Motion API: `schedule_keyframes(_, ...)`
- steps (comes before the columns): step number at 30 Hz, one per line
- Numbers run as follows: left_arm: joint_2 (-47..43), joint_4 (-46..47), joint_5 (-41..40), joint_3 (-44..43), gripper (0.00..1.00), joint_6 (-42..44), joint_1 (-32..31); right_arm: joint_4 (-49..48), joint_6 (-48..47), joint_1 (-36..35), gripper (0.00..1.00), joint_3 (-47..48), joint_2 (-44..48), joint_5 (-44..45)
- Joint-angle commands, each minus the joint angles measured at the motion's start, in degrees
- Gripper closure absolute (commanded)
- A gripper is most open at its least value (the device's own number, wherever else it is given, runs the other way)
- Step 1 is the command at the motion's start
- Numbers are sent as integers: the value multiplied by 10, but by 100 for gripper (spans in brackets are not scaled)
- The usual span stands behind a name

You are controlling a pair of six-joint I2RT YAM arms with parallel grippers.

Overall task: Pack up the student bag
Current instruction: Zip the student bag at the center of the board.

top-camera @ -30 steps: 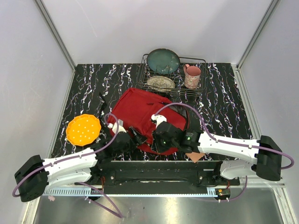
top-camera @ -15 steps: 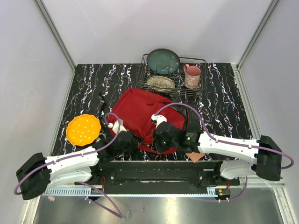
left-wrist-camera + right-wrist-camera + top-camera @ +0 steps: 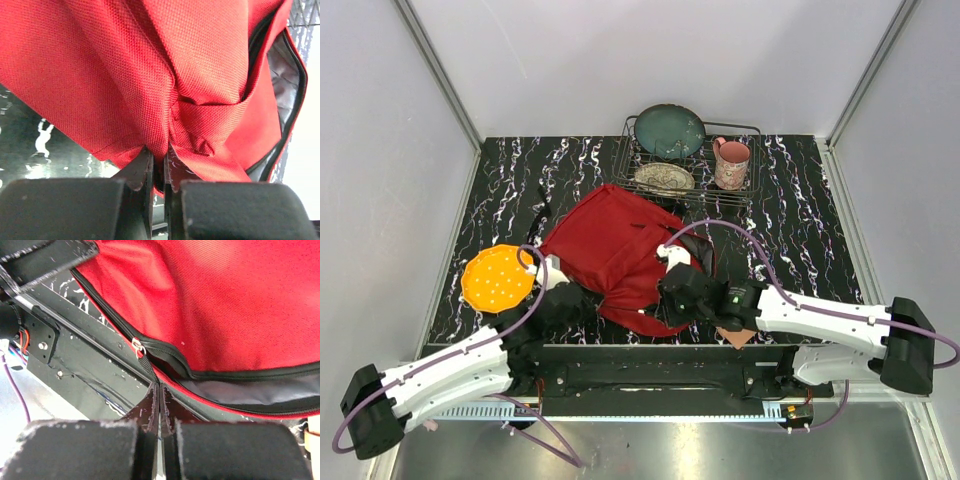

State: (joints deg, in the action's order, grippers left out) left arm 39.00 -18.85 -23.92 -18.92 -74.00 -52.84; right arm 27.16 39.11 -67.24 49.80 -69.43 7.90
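Both closed on student bag (image 3: 620, 250), left fingers (image 3: 137, 172) pinching fabric, right fingers (image 3: 147, 410) zipper pull tab.

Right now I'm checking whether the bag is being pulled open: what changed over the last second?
The left pincer, clamped on the student bag, drew back leftward, dragging it toward the orange disc. The right pincer, shut on the zipper pull tab, shifted slightly right. Unmoved: dish rack, mug.

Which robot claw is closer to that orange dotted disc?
Left. The left gripper pinches the student bag just beside the orange disc; the right gripper sits farther across the bag.
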Motion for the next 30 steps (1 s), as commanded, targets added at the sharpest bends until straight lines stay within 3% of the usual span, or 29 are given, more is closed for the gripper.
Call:
schedule_keyframes(1, -18, -83, -75, -2, 100, 41, 28, 53, 8, -2, 100, -14, 24, 25)
schedule_keyframes(7, -52, -107, -57, -5, 100, 83, 77, 78, 18, -2, 100, -36, 64, 41)
schedule_keyframes(17, -52, -90, 47, -30, 100, 202, 186, 79, 26, -2, 100, -58, 90, 49)
schedule_keyframes(18, -47, -76, 60, -33, 92, 209, 196, 67, 25, -2, 100, -59, 90, 36)
schedule_keyframes(19, -44, -65, 73, -33, 69, 214, 199, 55, 25, -2, 100, -60, 88, 12)
schedule_keyframes(20, -39, -44, 104, -33, 52, 221, 199, 29, 25, -3, 100, -62, 80, 2)
schedule_keyframes(21, -37, -30, 124, -36, 45, 225, 198, 19, 25, -2, 100, -62, 73, -5)
schedule_keyframes(23, -30, -3, 178, -38, 34, 221, 198, 1, 21, -2, 100, -52, 52, -17)
schedule_keyframes(25, -27, 3, 214, -38, 30, 211, 197, -12, 17, -2, 100, -50, 41, -28)
schedule_keyframes(30, -43, -14, 230, -36, 13, 213, 191, -36, 1, -2, 100, -46, 15, -68)
